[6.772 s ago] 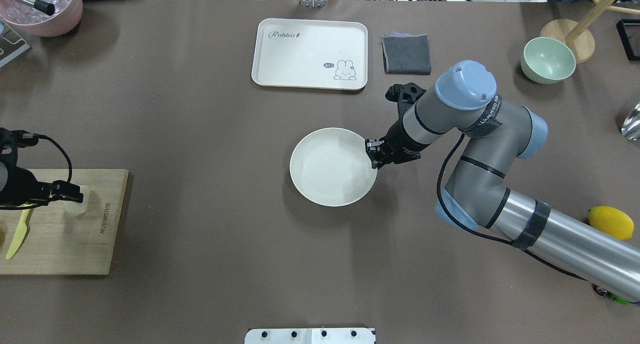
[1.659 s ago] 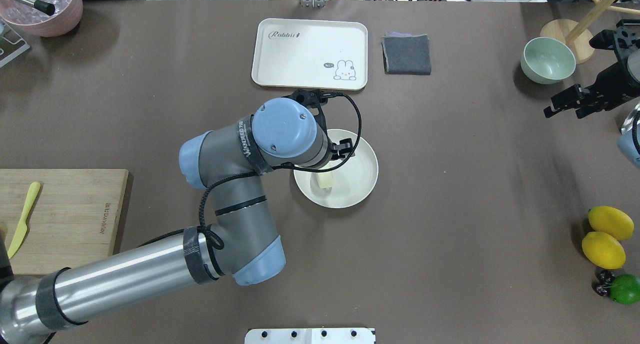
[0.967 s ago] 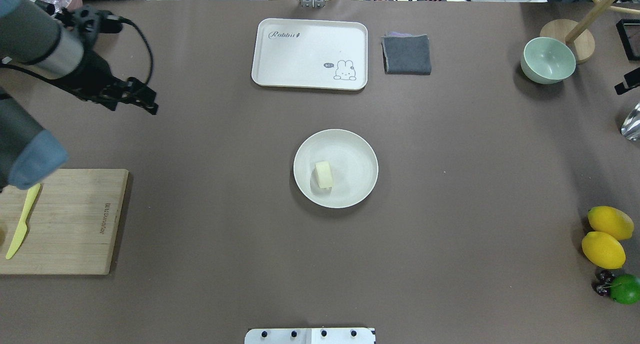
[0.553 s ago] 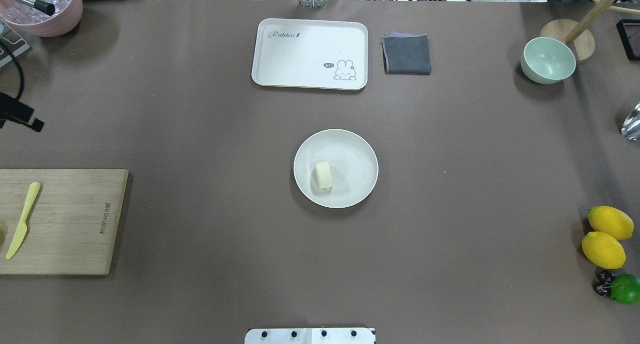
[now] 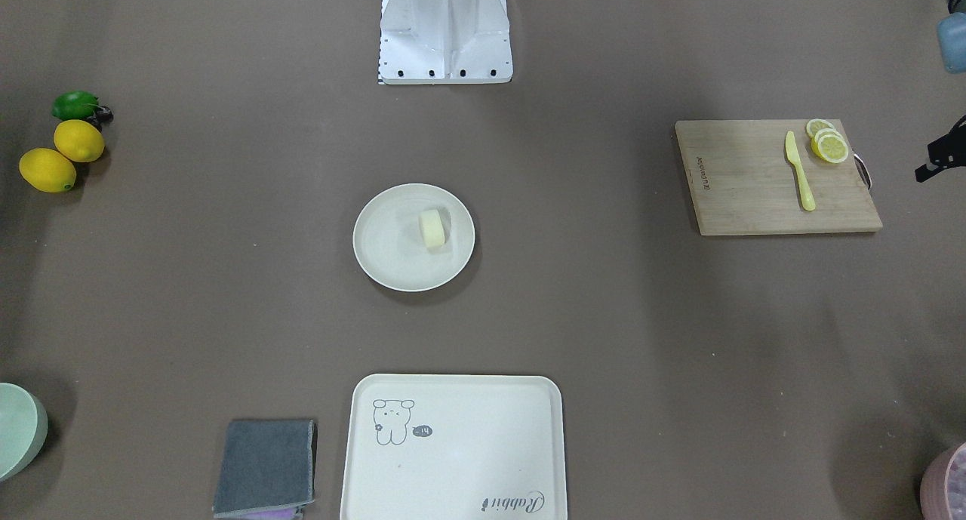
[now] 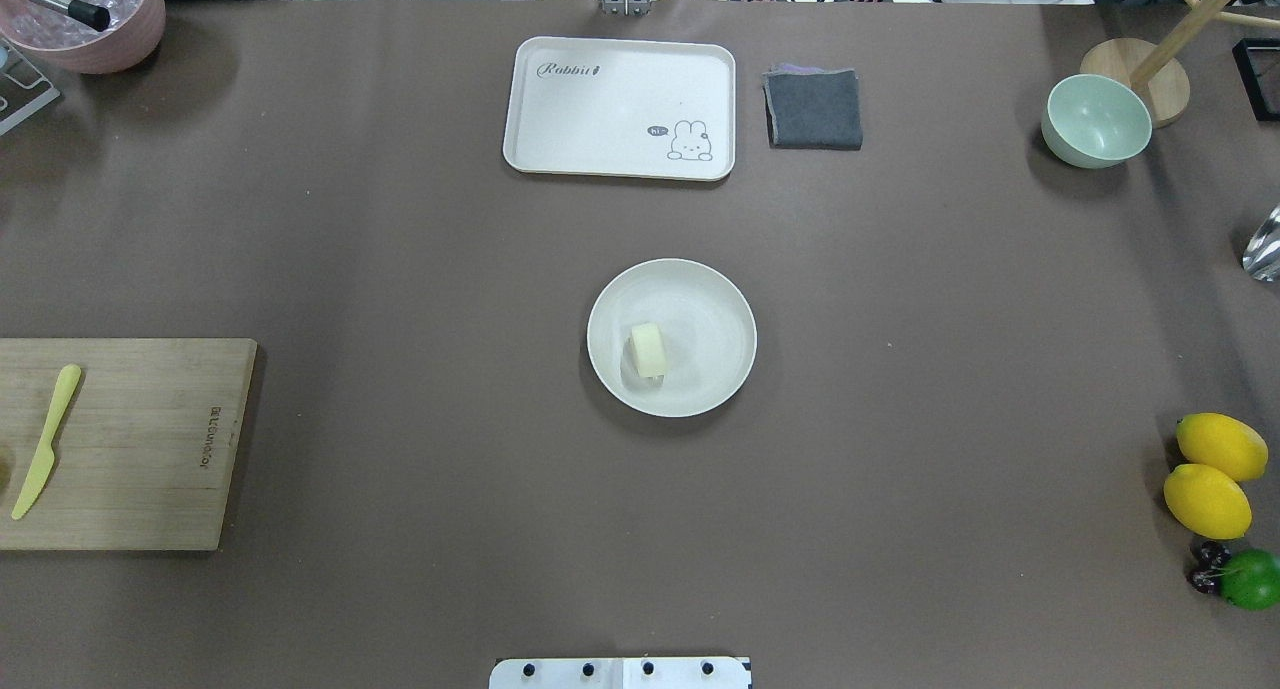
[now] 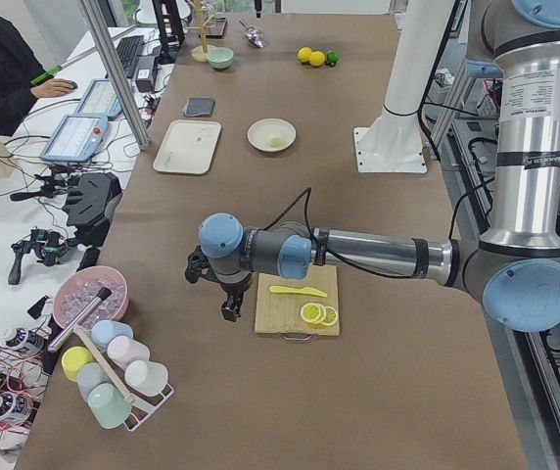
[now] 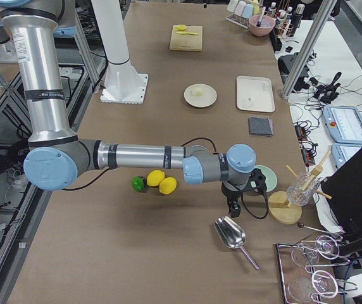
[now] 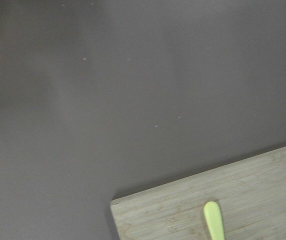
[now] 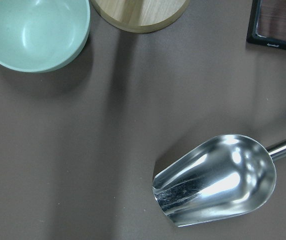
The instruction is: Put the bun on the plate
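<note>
The left gripper [image 7: 229,305] hangs pointed down over the brown table [image 6: 400,269]. Only a dark sliver of it shows in the front-facing view, and whether its fingers are parted or closed cannot be told. A bamboo cutting board [image 5: 755,195] lies close beside it, carrying a yellow-green plastic knife [image 5: 800,170] and a few lemon slices [image 5: 829,143]. The left wrist camera looks down on one corner of that board and the end of the knife.

Well off to this gripper's right, about midway toward the other gripper, sits the plate [image 6: 710,319]. It is round, cream-white and shallow, with a low raised rim. The bun [image 6: 648,350] lies inside it, off-centre in the half nearer the left gripper. It is a short, smooth, rounded lump, a shade yellower than the plate. Nothing touches it.

The right gripper [image 8: 235,204] is far on the plate's other side, pointed down. It shows only in the side view, so its grip cannot be told. Beneath it, a pale green bowl [image 10: 33,32] and a shiny metal scoop [image 10: 215,177] lie apart.
</note>
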`<state>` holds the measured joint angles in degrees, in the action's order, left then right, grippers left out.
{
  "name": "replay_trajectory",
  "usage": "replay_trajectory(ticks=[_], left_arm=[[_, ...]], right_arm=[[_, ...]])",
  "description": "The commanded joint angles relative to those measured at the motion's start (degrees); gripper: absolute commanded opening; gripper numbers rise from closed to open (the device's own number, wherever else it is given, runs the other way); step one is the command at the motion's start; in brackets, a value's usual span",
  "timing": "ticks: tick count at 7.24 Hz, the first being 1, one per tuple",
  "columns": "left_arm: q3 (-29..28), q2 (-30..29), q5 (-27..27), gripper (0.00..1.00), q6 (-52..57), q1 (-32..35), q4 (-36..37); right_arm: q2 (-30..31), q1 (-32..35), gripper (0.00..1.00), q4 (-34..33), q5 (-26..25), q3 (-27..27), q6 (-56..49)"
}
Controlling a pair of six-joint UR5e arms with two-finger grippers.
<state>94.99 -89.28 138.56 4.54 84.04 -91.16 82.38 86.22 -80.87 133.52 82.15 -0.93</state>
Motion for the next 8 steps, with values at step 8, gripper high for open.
replay_trajectory(ticks=[8], left_arm=[[-9.23,-6.09,-3.47,0.98,15.23,3.15,2.38]], right_arm=[[0.41,0.35,1.00,-0.52,4.02,1.78,0.93]])
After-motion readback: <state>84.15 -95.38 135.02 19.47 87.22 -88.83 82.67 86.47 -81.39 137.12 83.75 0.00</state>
